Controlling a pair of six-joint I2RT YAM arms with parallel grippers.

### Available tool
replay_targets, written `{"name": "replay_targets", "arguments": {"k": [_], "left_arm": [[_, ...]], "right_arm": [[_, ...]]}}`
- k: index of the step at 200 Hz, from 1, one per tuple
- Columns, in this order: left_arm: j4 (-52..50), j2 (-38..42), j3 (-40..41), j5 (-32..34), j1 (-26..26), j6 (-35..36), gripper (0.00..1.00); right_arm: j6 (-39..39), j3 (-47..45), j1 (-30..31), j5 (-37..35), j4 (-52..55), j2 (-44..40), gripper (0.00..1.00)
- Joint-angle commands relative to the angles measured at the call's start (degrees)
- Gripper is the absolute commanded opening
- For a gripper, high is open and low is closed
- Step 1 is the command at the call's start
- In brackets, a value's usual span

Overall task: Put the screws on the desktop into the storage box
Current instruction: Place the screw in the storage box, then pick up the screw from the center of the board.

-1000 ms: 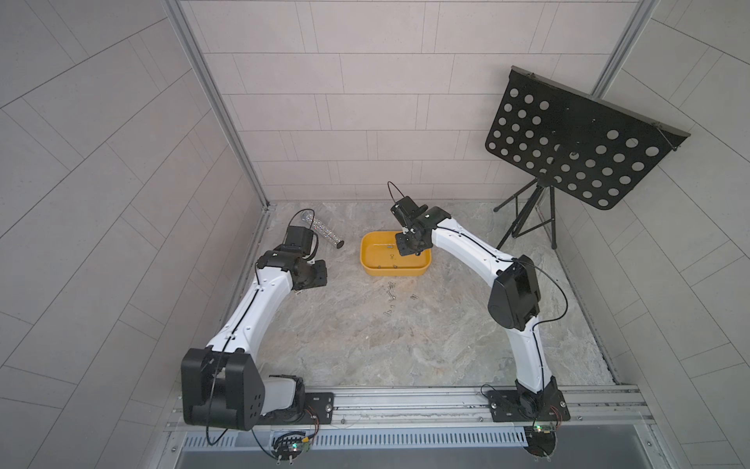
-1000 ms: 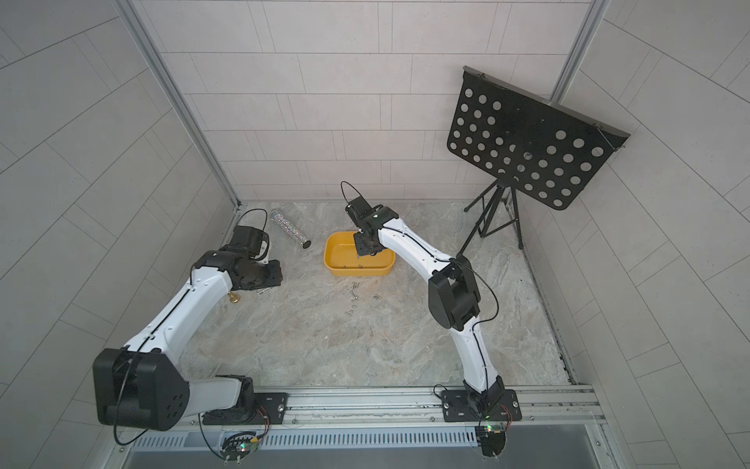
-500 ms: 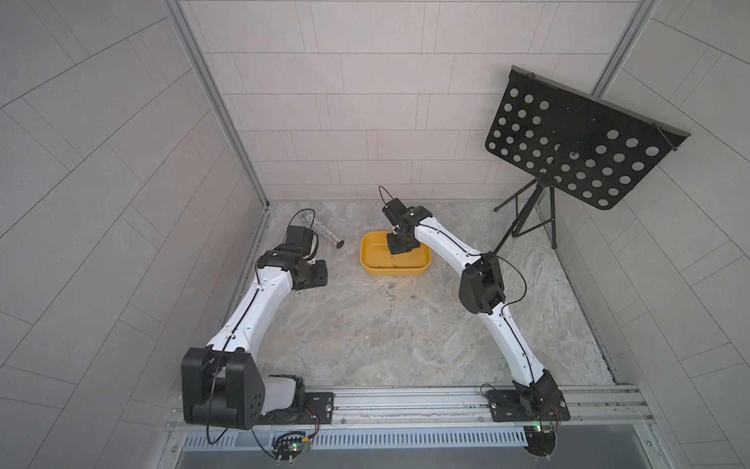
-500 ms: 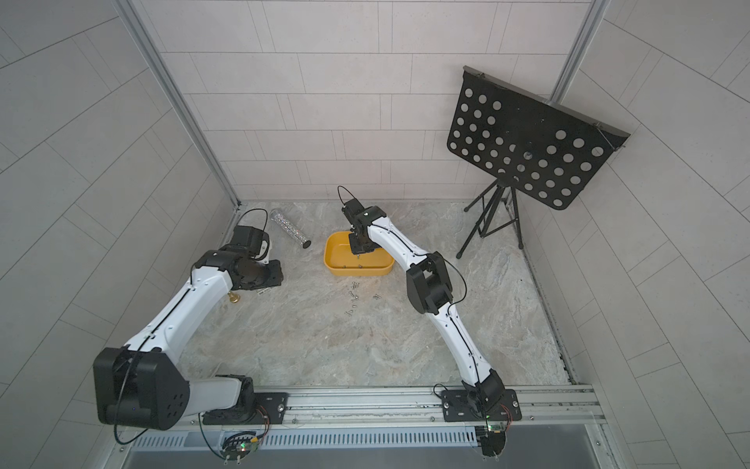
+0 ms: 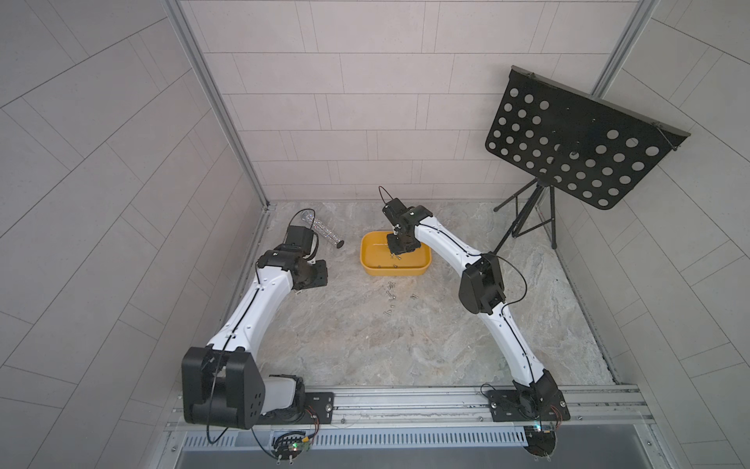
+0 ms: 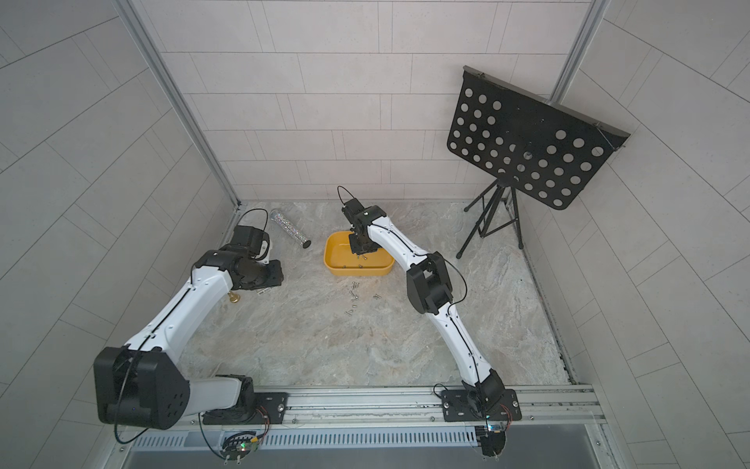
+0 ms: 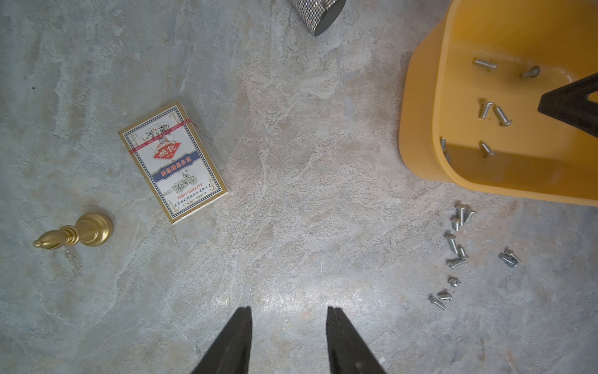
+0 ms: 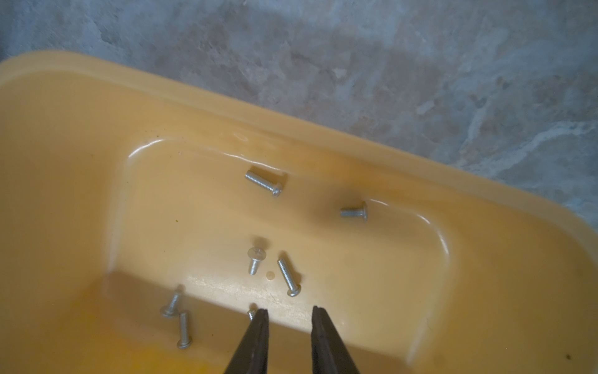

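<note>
The yellow storage box (image 5: pixel 367 260) (image 6: pixel 357 271) stands at the back middle of the desktop (image 5: pixel 406 345). Several screws (image 8: pixel 262 184) (image 7: pixel 501 116) lie on its floor. My right gripper (image 8: pixel 289 309) (image 5: pixel 395 253) hangs inside the box, open, nothing between its fingers; one screw lies beside a fingertip (image 8: pixel 260 315). Several more screws (image 5: pixel 390 292) (image 6: pixel 354 294) (image 7: pixel 454 246) lie scattered on the desktop just in front of the box. My left gripper (image 7: pixel 289 309) hovers open and empty over bare desktop, left of the box.
A glittery silver tube (image 5: pixel 324 231) (image 7: pixel 318 13) lies at the back left. A playing-card pack (image 7: pixel 173 162) and a brass bell-shaped piece (image 7: pixel 77 231) (image 6: pixel 233 298) lie under the left arm. A black music stand (image 5: pixel 576 150) occupies the back right corner.
My right gripper has shifted slightly left over the box, its elbow swinging inward, and its jaws have parted. The left arm has not moved.
</note>
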State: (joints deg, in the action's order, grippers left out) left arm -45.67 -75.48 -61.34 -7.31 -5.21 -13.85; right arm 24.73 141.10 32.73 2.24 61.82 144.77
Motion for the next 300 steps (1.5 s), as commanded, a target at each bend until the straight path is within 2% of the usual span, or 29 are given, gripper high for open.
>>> {"name": "replay_targets", "arguments": {"k": [1,65,91,153,207,246,300], "left_arm": [[-0.13,0.02,0.86,0.55,0.27,0.72,0.44],[-1.73,0.61,0.62,2.28,-3.17,-0.09,0.44],[-2.51,1.55,0.32,4.86,-9.39,-3.09,0.44],[-2.86,-0.07,0.23,10.01,-23.07,-11.19,0.45],[-0.78,-7.13,-1.96,12.48,-32.35,-16.33,0.46],[1.18,-12.81,-2.95,11.7,-34.29,-19.29,0.46],[3.11,-19.08,-5.1,10.96,-36.82,-22.17,0.45]], "right_arm": [[-1.31,-1.33,0.57,-1.87,2.25,-6.41,0.3],[-0.2,-28.9,1.5,-5.46,-11.21,-33.83,0.33],[2.42,-40.99,1.19,-8.53,-14.18,-44.91,0.34],[3.04,-58.27,-2.16,-9.53,-12.15,-62.42,0.35],[3.09,-68.52,-6.46,-7.86,-12.16,-72.93,0.35],[2.43,-71.43,-9.41,-6.44,-11.2,-76.32,0.36],[1.16,-72.18,-11.08,-5.26,-11.02,-76.7,0.36]]}}
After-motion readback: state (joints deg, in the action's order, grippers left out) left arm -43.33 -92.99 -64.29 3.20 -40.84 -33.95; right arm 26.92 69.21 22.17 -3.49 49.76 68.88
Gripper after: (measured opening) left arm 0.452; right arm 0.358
